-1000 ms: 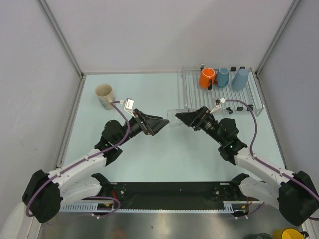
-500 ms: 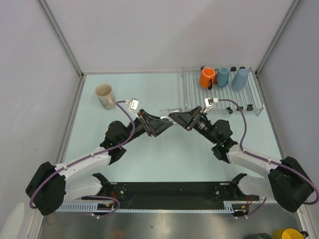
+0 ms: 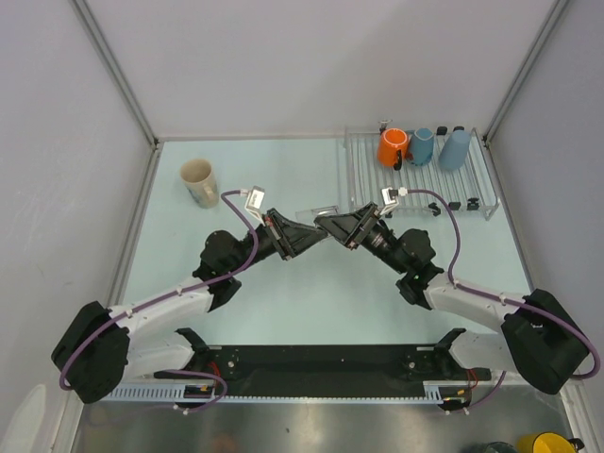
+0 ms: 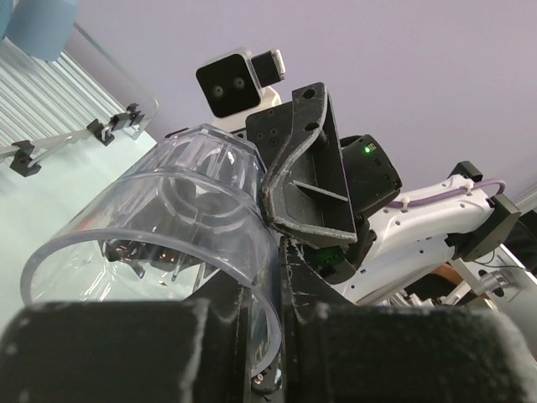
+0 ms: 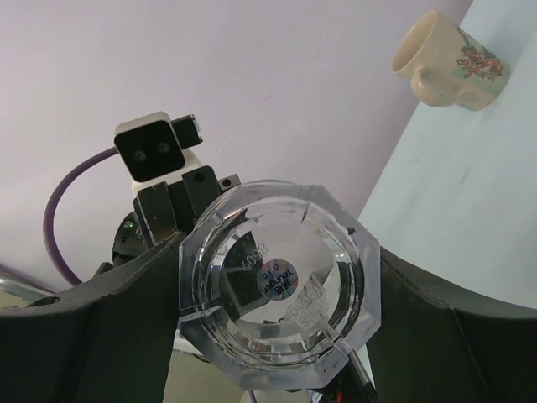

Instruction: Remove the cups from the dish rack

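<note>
A clear plastic cup hangs on its side above the table's middle, held between both arms. My right gripper is shut on its faceted base, one dark finger on each side. My left gripper is shut on the cup's rim wall, pinched thin between its pads. The dish rack at the back right carries an orange mug, a teal mug and a light-blue cup. A beige cup stands on the table at the back left.
Grey walls with metal posts close in the table on three sides. A yellow mug sits off the table at the near right corner. The rack's near edge shows behind the clear cup in the left wrist view.
The right arm carried the clear cup leftward from the rack's edge. The left gripper came in to meet it and closed on the cup's rim.
</note>
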You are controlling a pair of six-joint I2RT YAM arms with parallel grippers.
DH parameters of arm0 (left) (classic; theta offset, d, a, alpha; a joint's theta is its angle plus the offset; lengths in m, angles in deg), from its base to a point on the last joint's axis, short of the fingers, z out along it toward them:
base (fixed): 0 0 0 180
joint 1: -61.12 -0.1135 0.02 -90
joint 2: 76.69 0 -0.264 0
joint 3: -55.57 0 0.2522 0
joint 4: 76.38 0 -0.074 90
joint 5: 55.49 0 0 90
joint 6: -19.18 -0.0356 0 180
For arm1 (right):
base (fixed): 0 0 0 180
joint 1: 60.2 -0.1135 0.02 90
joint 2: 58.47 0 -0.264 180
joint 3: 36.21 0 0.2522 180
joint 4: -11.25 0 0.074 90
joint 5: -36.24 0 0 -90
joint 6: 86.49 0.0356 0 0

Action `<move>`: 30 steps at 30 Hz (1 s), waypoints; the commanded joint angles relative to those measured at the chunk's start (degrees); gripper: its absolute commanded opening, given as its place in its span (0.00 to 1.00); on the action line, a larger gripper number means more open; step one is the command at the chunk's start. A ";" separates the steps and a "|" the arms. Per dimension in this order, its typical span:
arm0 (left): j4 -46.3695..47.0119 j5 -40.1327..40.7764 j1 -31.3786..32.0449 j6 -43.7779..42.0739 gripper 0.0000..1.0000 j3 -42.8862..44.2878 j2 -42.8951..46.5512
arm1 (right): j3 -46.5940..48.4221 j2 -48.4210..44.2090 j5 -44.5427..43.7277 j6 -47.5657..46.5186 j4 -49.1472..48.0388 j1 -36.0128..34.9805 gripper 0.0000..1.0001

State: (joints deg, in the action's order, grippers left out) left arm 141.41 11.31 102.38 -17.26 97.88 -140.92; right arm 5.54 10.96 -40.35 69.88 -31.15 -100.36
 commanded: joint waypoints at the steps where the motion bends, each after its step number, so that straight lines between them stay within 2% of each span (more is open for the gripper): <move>1: 1.10 -0.62 0.32 0.49 0.00 -0.17 -0.46 | 1.81 -1.66 0.39 -0.71 -4.84 -0.97 0.00; 3: -0.04 -0.53 0.32 0.49 0.00 0.18 -0.29 | 1.89 -2.80 0.04 -1.50 -3.61 -0.97 0.01; 6: -3.10 -0.53 0.23 -0.21 0.00 1.06 0.15 | 2.42 -4.82 -0.57 -2.73 -0.01 -0.80 0.39; 7: -3.99 -0.36 0.32 -0.91 0.00 1.41 0.68 | 2.86 -5.26 -0.58 -3.95 2.78 -0.88 0.58; 9: -7.84 0.00 0.32 -1.88 0.01 2.46 1.38 | 4.35 -7.36 -1.19 -5.72 6.75 -0.62 0.82; 10: -9.26 0.43 0.32 -3.10 0.00 2.99 1.82 | 4.79 -7.99 -1.37 -6.94 10.07 -0.53 0.99; 13: -16.64 2.54 0.23 -5.91 0.00 4.84 4.10 | 5.94 -10.71 -1.20 -7.22 14.92 2.88 1.00; 18: -29.27 7.20 0.14 -11.01 0.00 8.61 8.50 | 9.18 -14.67 0.91 -7.48 24.76 14.55 1.00; 21: -38.25 10.18 -0.38 -15.32 0.00 12.57 10.43 | 12.78 -16.69 0.05 -10.55 36.43 19.31 1.00; 25: -55.63 17.47 -2.49 -21.98 0.00 21.17 10.18 | 19.10 -18.01 -5.22 -17.58 50.07 20.12 1.00; 26: -63.95 19.14 -3.63 -23.57 0.00 26.32 9.48 | 19.90 -18.19 -7.67 -18.63 52.18 19.86 1.00; 29: -74.97 26.96 -5.30 -29.02 0.00 32.77 7.45 | 22.10 -18.54 -13.30 -22.77 60.01 18.28 1.00; 30: -77.63 32.29 -5.66 -30.00 0.00 34.01 6.84 | 22.46 -18.63 -15.67 -24.69 62.46 17.76 1.00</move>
State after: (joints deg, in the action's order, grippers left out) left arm 81.96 28.93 98.92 -37.81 122.91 -133.53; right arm 24.44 -6.70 -47.02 53.42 17.07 -80.93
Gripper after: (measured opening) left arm 0.146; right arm 0.995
